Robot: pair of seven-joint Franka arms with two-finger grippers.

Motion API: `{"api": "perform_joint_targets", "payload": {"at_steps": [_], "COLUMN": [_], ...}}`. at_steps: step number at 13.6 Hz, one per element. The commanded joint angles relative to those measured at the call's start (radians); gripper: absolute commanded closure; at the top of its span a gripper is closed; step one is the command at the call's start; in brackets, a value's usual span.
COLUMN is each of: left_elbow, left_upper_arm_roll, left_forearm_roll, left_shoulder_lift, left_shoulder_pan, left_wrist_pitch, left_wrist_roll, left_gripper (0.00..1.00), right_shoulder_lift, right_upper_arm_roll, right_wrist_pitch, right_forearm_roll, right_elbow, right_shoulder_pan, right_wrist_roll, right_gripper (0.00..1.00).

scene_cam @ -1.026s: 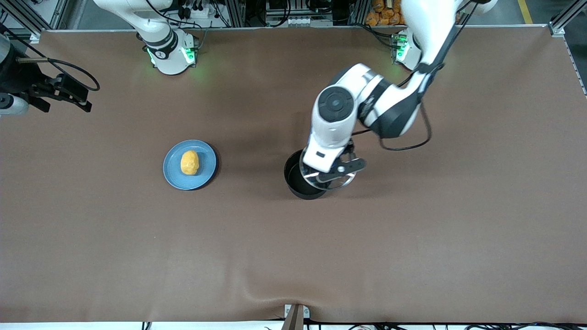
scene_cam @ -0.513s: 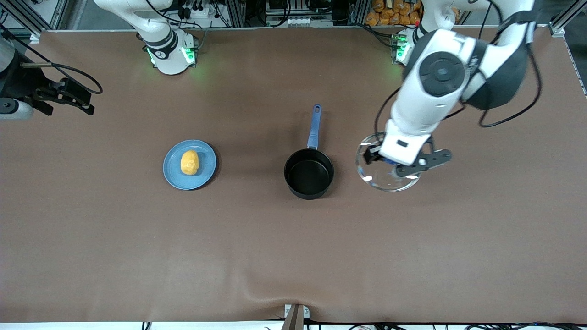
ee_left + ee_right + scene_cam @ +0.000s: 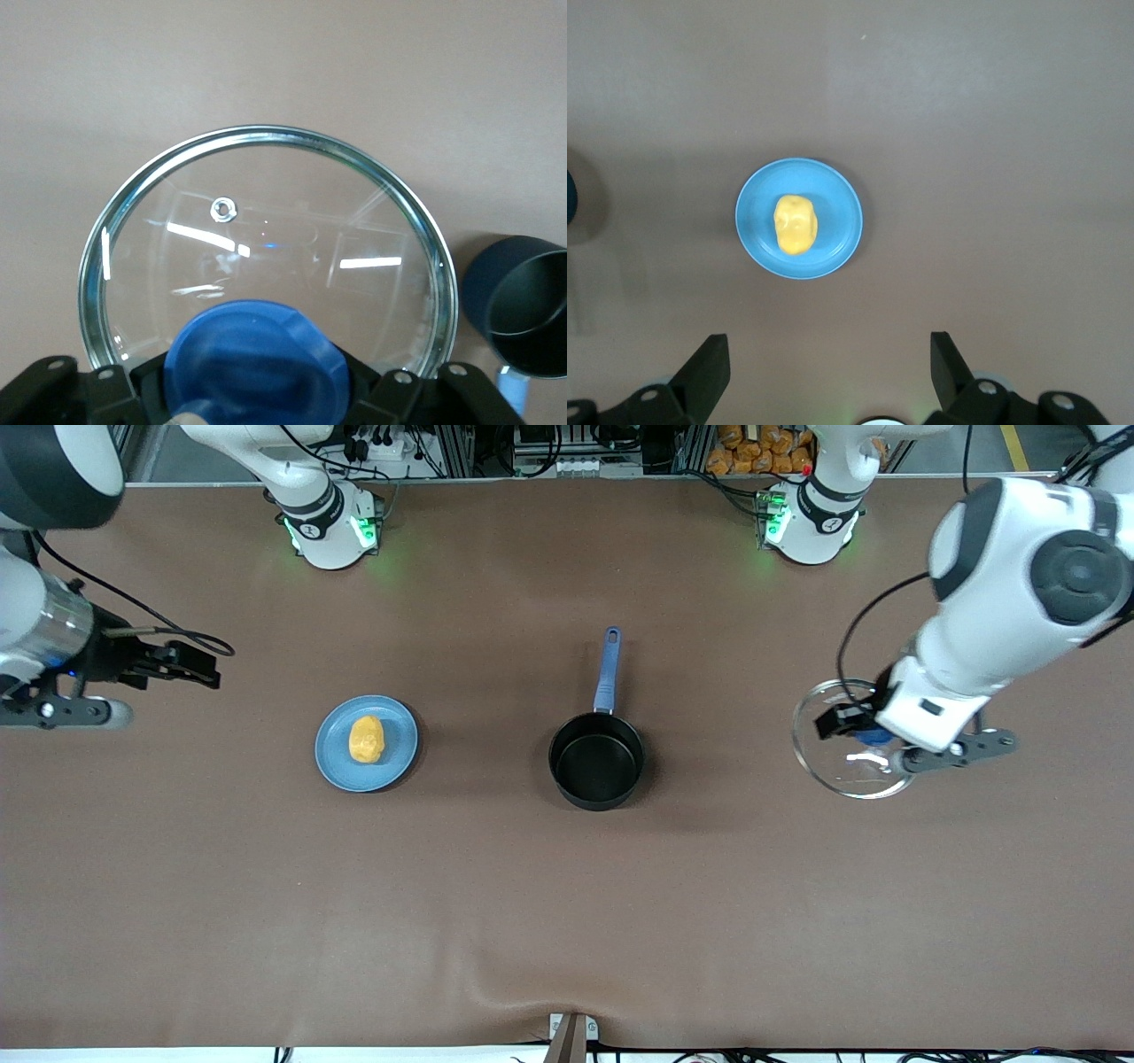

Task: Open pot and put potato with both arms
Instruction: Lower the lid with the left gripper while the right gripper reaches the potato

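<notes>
We hold the lid (image 3: 843,746) up near the worktop's left-arm end — left gripper (image 3: 873,737) clenched on its knob (image 3: 257,365) — while the right gripper (image 3: 182,664), jaws released, targets the potato (image 3: 366,739).

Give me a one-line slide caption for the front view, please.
Left gripper holds the lid over the table; pot open, potato on plate.

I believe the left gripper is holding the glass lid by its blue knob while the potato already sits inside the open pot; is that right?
Not quite. The potato is not in the pot; it lies on the blue plate, toward the right arm's end of the table, as the front view shows. The pot is open and empty. The rest holds: the left gripper is holding the glass lid by its blue knob.
</notes>
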Motion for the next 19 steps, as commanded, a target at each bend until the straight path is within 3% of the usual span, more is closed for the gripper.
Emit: {"api": "perform_joint_targets", "payload": {"at_steps": [1, 5, 10, 14, 19], "left_elbow": [-0.049, -0.182, -0.344, -0.489, -0.505], "left_upper_arm_roll": [-0.011, -0.01, -0.007, -0.002, 0.001], "left_forearm_roll": [-0.018, -0.012, -0.002, 0.034, 0.12], "left_shoulder_lift": [-0.01, 0.044, 0.109, 0.176, 0.248], "left_shoulder_pan": [0.034, 0.046, 0.095, 0.095, 0.112], "left_wrist_pitch": [0.035, 0.227, 0.473, 0.746, 0.839], "left_wrist_roll": [0.052, 0.058, 0.15, 0.152, 0.142], "left_gripper": [0.67, 0.66, 0.66, 0.67, 0.67], "right_shoulder_lift": [0.08, 0.088, 0.075, 0.089, 0.161], "right_upper_arm_roll": [0.007, 0.009, 0.009, 0.007, 0.007], "right_wrist_pitch": [0.003, 0.193, 0.434, 0.73, 0.782], "right_forearm_roll": [0.015, 0.03, 0.03, 0.029, 0.012], "right_elbow": [0.014, -0.161, -0.396, -0.6, -0.622], "right_shoulder_pan": [0.041, 0.064, 0.104, 0.156, 0.154], "right_wrist_roll": [0.009, 0.011, 0.156, 0.15, 0.097], "right_gripper": [0.0, 0.0, 0.0, 0.0, 0.0]}}
